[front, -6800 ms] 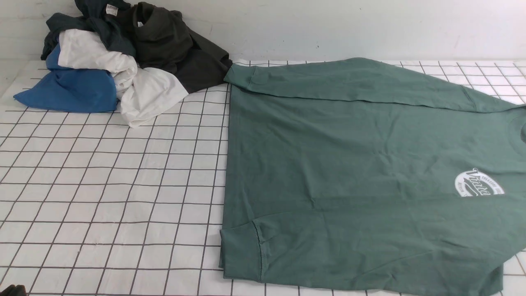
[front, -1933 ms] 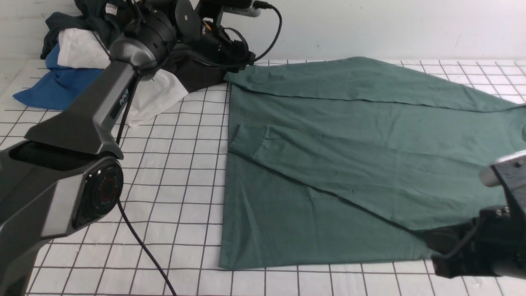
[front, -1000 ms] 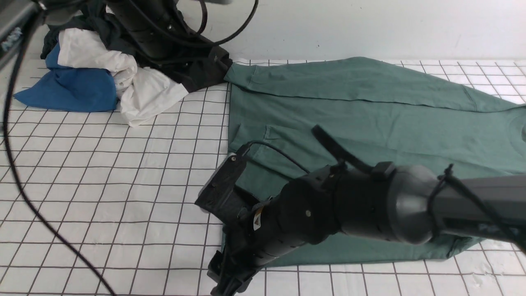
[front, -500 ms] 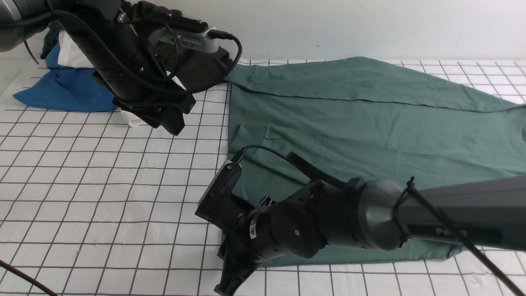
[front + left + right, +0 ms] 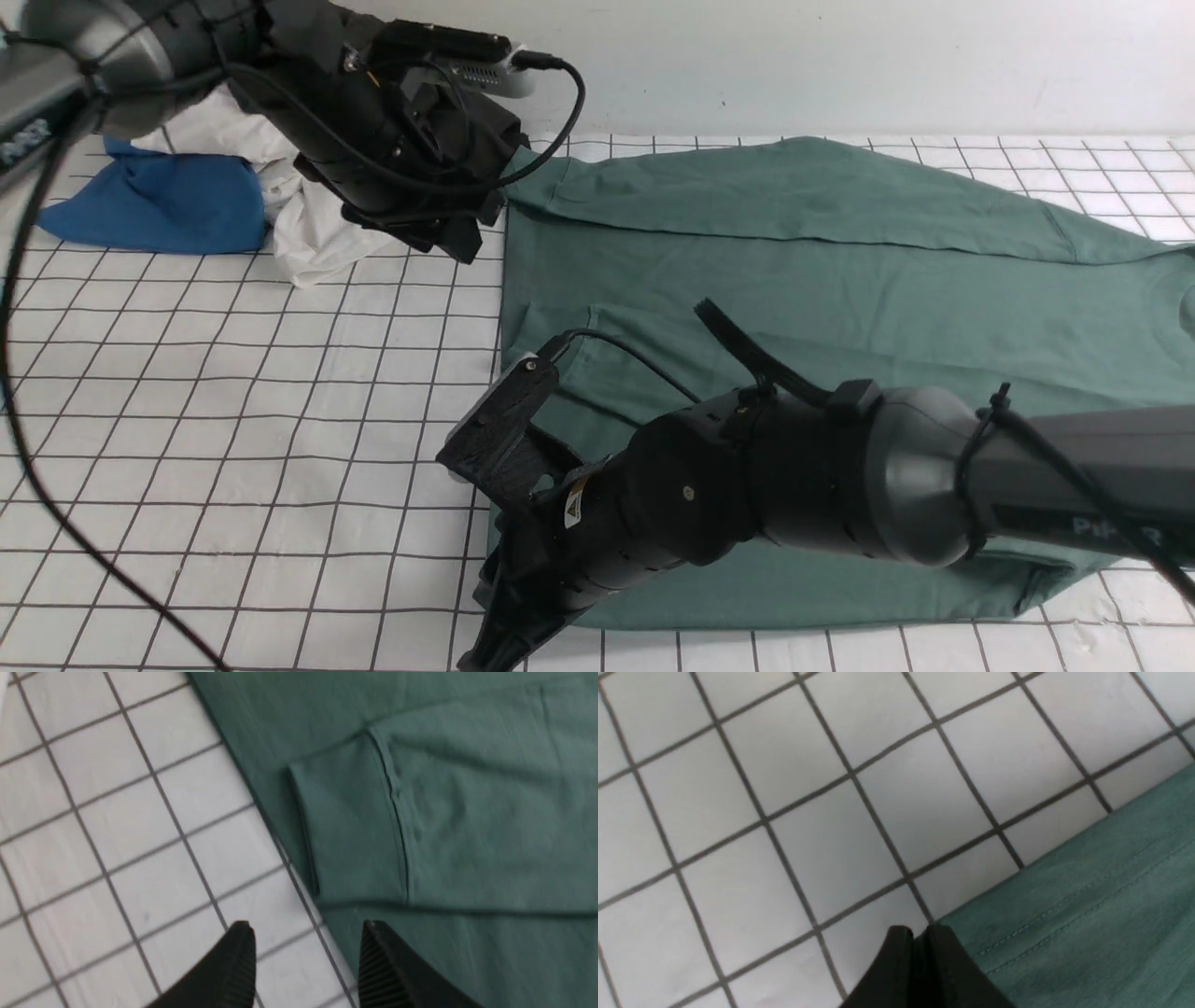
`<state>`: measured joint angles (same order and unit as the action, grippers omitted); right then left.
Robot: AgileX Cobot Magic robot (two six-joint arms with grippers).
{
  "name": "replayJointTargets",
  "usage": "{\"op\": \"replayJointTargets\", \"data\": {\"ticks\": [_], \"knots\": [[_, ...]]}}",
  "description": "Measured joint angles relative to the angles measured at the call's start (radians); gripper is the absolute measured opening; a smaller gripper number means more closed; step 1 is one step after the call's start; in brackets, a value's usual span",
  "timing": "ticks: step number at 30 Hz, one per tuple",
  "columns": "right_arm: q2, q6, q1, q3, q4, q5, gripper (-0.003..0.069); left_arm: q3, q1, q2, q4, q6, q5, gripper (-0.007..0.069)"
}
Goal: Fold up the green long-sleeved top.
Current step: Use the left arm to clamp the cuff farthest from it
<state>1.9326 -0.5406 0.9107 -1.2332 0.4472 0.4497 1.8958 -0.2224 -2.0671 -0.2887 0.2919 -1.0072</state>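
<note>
Green long-sleeved top (image 5: pixel 840 280) lies flat on the right half of the gridded table (image 5: pixel 233 392), both sleeves laid over the body. Right end effector (image 5: pixel 917 933) is closed on the near hem corner. Left end effector (image 5: pixel 306 961) is open, hovering short of the far hem edge beside a sleeve cuff (image 5: pixel 345 826). Best next: left pinches hem only, then both lift level, hem taut.

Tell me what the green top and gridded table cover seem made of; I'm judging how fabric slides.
Green long-sleeved top: soft matte knit, likely cotton; gentle creases, stitched hem. Table cover: thin white matte sheet, printed dark grid; cloth or plastic, unclear.
</note>
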Motion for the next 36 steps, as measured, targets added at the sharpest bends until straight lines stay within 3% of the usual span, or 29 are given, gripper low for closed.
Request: {"op": "replayJointTargets", "data": {"ticks": [5, 10, 11, 14, 19, 24, 27, 29, 30, 31, 36], "knots": [[0.001, -0.008, 0.014, 0.000, 0.018, -0.039, 0.0067, 0.229, 0.001, -0.194, 0.000, -0.003, 0.088, 0.0377], [-0.025, 0.068, 0.000, 0.000, 0.026, -0.005, 0.0263, 0.439, 0.001, -0.388, -0.001, -0.033, 0.274, 0.0517], [-0.028, 0.070, -0.001, 0.000, 0.026, -0.002, 0.0272, 0.452, 0.001, -0.395, -0.001, -0.034, 0.279, 0.0520], [-0.083, 0.086, -0.031, 0.000, 0.018, 0.106, 0.0384, 0.545, 0.011, -0.516, -0.008, -0.069, 0.345, 0.0545], [-0.137, 0.088, -0.068, 0.000, 0.010, 0.243, 0.0421, 0.639, 0.037, -0.629, -0.025, -0.162, 0.405, 0.0531], [-0.151, 0.095, -0.097, 0.000, 0.008, 0.301, 0.0423, 0.706, 0.052, -0.717, -0.082, -0.203, 0.513, 0.0432], [-0.151, 0.127, -0.105, 0.000, 0.008, 0.299, 0.0423, 0.716, 0.052, -0.747, -0.134, -0.187, 0.578, 0.0293], [-0.151, 0.153, -0.109, 0.000, 0.008, 0.296, 0.0421, 0.717, 0.051, -0.759, -0.182, -0.153, 0.597, 0.0148], [-0.151, 0.158, -0.110, 0.000, 0.008, 0.296, 0.0421, 0.717, 0.051, -0.760, -0.186, -0.143, 0.597, 0.0134], [-0.151, 0.168, -0.115, 0.000, 0.006, 0.295, 0.0419, 0.717, 0.051, -0.765, -0.226, -0.101, 0.596, 0.0055], [-0.168, 0.183, -0.128, 0.000, -0.025, 0.306, 0.0411, 0.717, 0.059, -0.752, -0.366, 0.047, 0.486, -0.0006]]}}
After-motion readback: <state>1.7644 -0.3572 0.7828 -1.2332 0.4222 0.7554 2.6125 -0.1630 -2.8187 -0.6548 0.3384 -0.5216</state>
